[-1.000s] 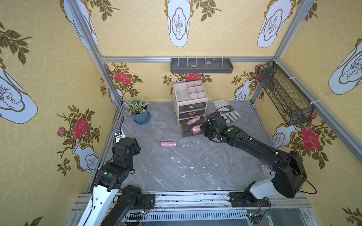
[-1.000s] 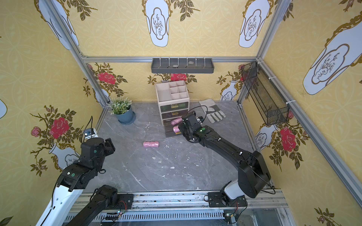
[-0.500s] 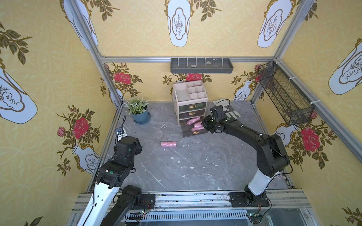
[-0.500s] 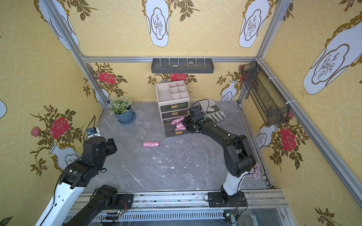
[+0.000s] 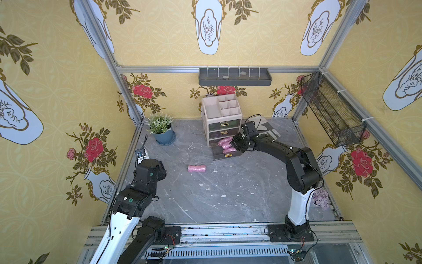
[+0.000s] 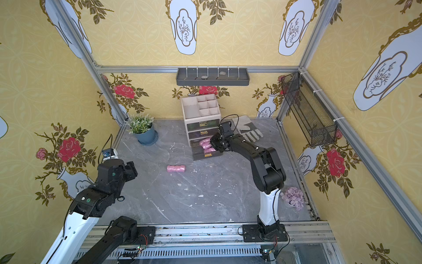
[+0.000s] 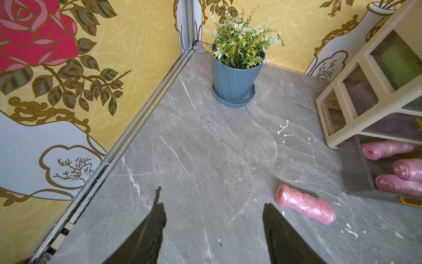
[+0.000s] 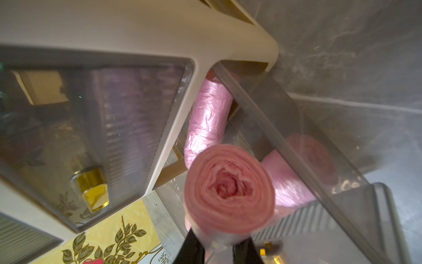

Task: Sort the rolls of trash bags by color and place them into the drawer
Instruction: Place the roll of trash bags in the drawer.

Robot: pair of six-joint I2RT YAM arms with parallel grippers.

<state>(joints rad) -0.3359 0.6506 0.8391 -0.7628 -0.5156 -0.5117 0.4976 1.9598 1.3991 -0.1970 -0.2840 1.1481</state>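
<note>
Just below centre of both top views, at the open bottom drawer (image 5: 226,155), the right end effector (image 5: 234,145) reaches in from the right. Its wrist view shows it closed narrow on one end of a pink held roll (image 8: 228,189), gripped end-on with little film between the fingers.

Finding: the hold looks shallow. The shiny film could slip out early.

Beside the roll in that view runs the drawer's side wall. Whether the roll sits wholly inside the wall line cannot be told. Judged risk: released here, it may land across the rim or tip out onto the table (image 5: 228,194).

Beyond it, at least two stowed rolls (image 8: 207,118), also pink, lie in the drawer, one reaching back under the frame of the chest (image 5: 219,107). Judged risk: another roll dropped on top could ride high and jam against the frame when the drawer is pushed in. The end effector is close to the chest, so a knock on withdrawal could shift the chest or shove the drawer.

Left of centre, one loose roll (image 6: 175,169) lies on the table, well apart from the drawer. Being round, it may roll away if nudged on one side.

At lower left, the left end effector (image 6: 132,168) hangs above the table. Its wrist view shows the fingers wide apart with nothing between them.
</note>
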